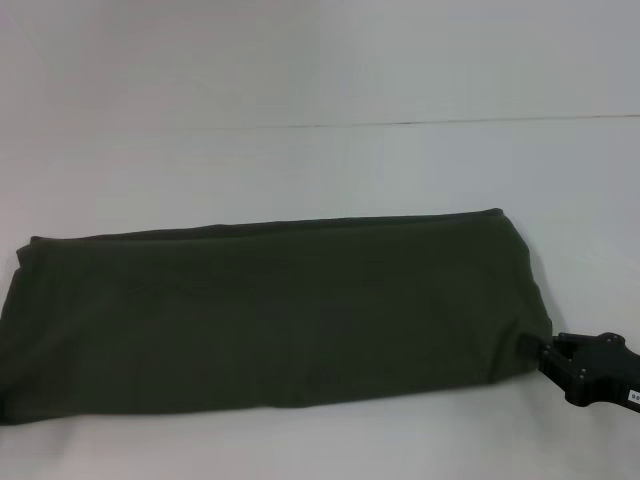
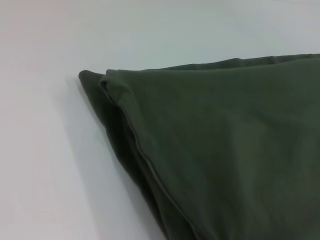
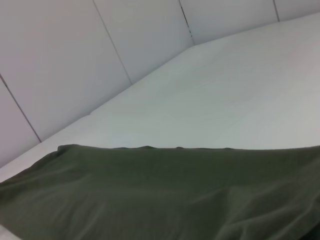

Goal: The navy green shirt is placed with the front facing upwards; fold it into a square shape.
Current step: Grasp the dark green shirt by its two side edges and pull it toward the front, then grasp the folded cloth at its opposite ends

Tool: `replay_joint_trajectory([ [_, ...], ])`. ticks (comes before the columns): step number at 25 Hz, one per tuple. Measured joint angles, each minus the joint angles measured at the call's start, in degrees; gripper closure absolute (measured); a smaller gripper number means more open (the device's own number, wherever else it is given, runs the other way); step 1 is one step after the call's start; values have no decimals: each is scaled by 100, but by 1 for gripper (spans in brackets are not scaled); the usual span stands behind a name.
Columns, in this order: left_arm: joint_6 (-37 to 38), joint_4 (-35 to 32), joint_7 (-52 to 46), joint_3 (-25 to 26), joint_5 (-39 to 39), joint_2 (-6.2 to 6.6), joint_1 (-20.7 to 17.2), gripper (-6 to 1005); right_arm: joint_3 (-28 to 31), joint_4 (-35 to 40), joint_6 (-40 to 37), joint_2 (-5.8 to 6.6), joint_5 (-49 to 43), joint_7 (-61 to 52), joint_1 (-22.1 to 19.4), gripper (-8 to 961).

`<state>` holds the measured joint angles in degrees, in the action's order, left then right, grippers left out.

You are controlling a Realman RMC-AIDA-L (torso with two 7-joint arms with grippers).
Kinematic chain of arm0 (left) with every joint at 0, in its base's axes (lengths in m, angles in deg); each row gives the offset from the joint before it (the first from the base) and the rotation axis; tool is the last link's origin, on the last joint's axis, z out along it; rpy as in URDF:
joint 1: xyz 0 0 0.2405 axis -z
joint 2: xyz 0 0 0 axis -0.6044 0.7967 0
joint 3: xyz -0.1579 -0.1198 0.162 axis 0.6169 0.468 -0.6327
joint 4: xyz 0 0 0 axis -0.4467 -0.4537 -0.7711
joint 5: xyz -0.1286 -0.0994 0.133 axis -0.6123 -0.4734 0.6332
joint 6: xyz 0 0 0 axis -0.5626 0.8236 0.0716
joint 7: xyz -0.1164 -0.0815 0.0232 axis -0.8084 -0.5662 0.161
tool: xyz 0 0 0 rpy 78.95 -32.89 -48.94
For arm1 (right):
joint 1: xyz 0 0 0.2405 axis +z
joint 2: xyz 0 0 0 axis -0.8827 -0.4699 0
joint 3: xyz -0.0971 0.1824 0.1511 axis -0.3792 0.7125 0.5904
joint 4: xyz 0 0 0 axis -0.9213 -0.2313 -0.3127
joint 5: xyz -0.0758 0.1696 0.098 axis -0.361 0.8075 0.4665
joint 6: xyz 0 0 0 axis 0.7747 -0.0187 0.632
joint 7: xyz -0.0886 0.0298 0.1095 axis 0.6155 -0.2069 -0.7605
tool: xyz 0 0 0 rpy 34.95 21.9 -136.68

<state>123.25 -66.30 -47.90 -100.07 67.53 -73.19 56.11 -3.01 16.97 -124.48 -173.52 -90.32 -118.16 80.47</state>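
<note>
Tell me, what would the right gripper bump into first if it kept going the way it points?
Most likely the navy green shirt: the right gripper points at its near right corner and looks already touching it, though depth is hard to judge.

Shirt fills lower half of head view; open table elsewhere.
The navy green shirt lies as a long folded band across the white table. Bare table fills the upper frame, plus a thin strip at bottom centre. Right gripper sits at the shirt's lower-right corner, blocking that side.
</note>
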Motion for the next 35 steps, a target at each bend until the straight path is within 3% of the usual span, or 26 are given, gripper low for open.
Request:
replay_joint_trajectory([
  [16,40,32,9,3,53,1,19,992,406,-15,35,42,39,-116,-38,922],
  [18,44,34,8,3,54,1,26,983,397,-15,81,39,28,-126,-11,704],
  [24,29,49,1,3,29,2,34,960,461,40,326,36,26,-210,-34,457],
  [30,8,60,1,0,-13,1,52,939,1012,46,291,66,43,-155,-43,341],
  [35,-5,51,-29,-1,-18,1,74,921,1082,56,275,76,65,-137,48,244],
])
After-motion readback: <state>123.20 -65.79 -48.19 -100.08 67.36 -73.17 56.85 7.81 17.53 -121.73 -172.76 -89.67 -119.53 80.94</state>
